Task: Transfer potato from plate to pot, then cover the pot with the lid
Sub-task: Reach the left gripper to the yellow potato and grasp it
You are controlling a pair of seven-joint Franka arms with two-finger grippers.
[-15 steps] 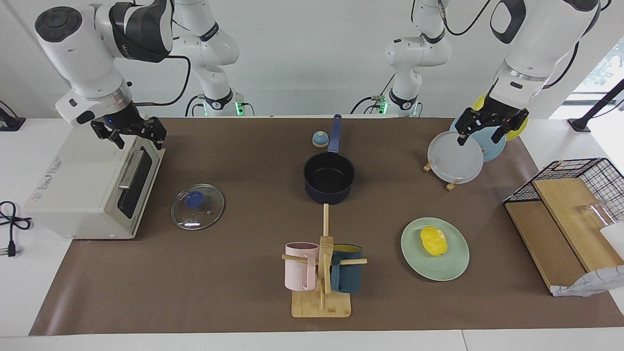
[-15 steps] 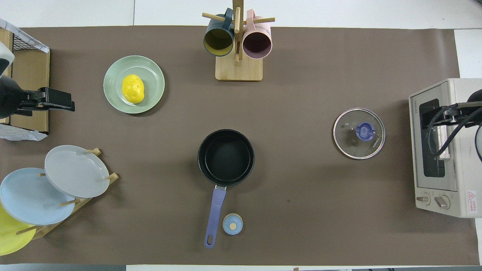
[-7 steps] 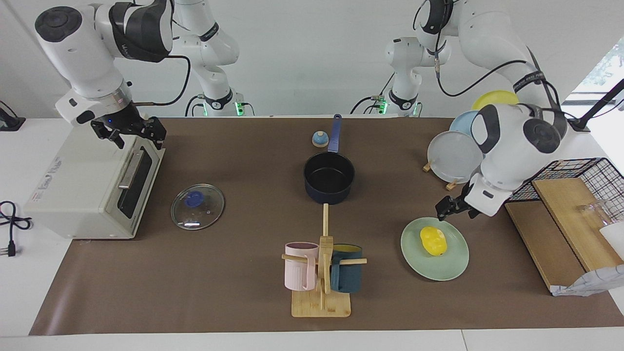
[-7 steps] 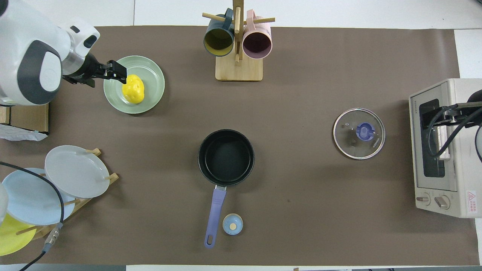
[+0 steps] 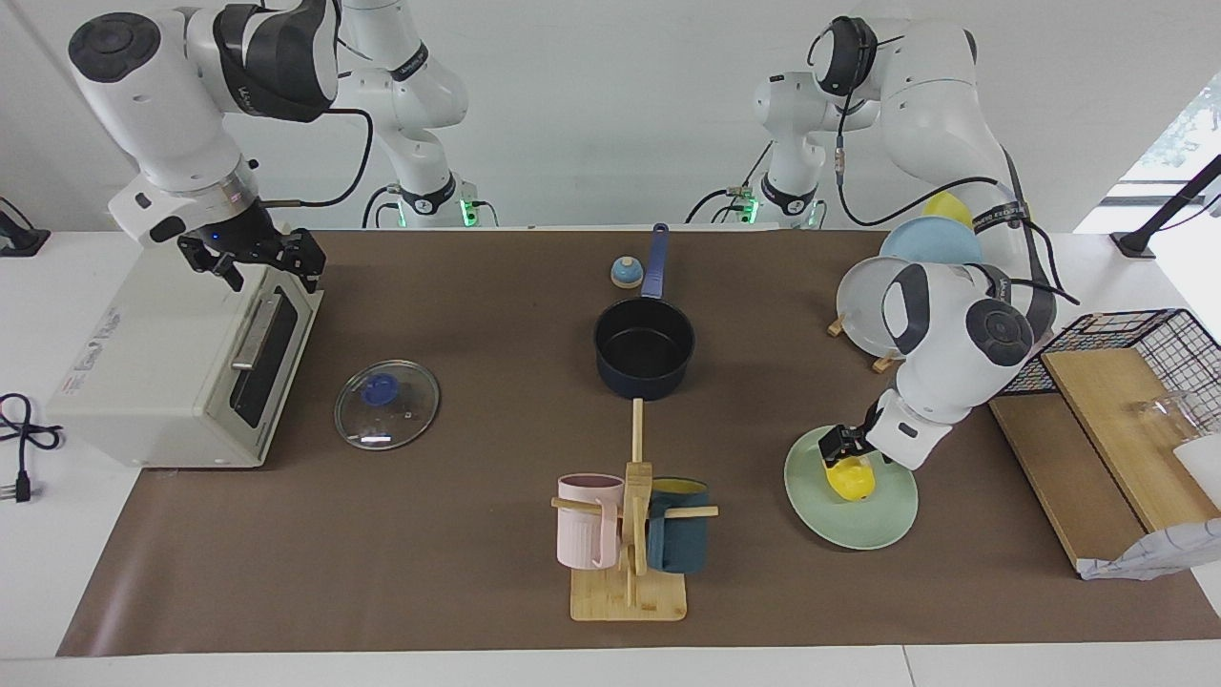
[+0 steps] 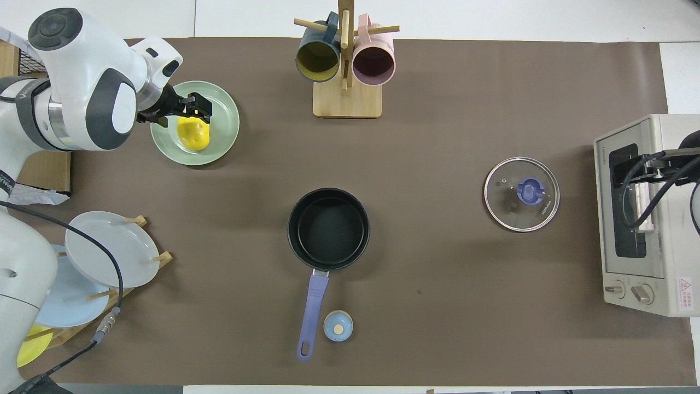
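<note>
Claw (image 5: 839, 448) open over potato (image 5: 852, 480)

Left claw (image 5: 839, 448) reaches low, seemingly open; right claw (image 5: 250, 256) waits raised, open.

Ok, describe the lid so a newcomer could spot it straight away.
Start at the toaster oven at the right arm's end of the table. Flat on the brown mat in front of its door lies the lid: round clear glass, metal rim, blue centre knob, unlike the small domed bell.
</note>
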